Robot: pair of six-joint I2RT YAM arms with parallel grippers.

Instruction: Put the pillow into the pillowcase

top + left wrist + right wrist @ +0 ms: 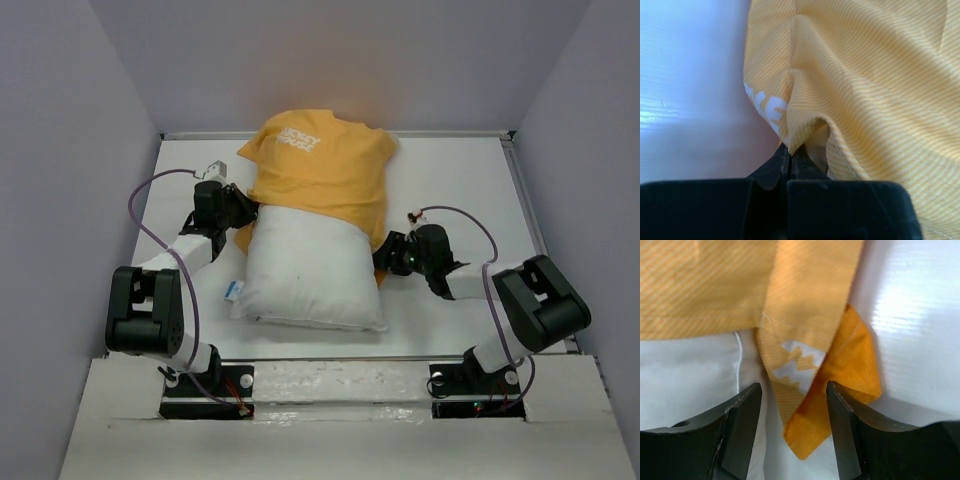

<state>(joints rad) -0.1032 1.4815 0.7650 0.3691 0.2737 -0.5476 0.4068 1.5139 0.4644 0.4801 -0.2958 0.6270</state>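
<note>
Jaws: left gripper (pixel 790 157) pinching pillowcase (pixel 320 170) hem, centre-left; right gripper (pixel 794 405) spread around hem corner, centre-right. We judge: close right squarely, then draw evenly over pillow (pixel 310 270).

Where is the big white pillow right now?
In the top view the pillow lies between the left pincer and the right pincer, its far end covered by the orange pillowcase, its near end sticking out.

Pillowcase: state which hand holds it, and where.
The left hand is shut on a fold at the left edge of the orange-yellow thin fabric pillowcase, near its opening. The right hand stands open around a corner, gripping nothing.
</note>
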